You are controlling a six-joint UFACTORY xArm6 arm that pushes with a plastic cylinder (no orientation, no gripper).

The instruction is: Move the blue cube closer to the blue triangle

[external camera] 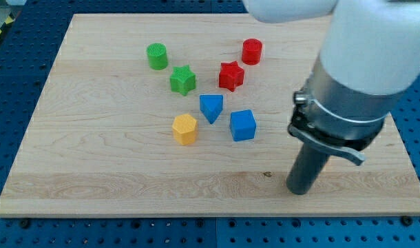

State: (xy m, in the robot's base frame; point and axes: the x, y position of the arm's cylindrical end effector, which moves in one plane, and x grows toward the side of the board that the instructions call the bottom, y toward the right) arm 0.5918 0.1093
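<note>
The blue cube (243, 125) sits on the wooden board near the middle. The blue triangle (211, 107) lies just to its upper left, a small gap between them. My tip (299, 191) rests on the board to the lower right of the blue cube, well apart from it and touching no block.
A yellow hexagon block (184, 129) lies left of the blue triangle. A green star (183, 80) and green cylinder (157, 56) are at upper left. A red star (231, 75) and red cylinder (252, 52) are above. The board's edge (196, 212) runs along the bottom.
</note>
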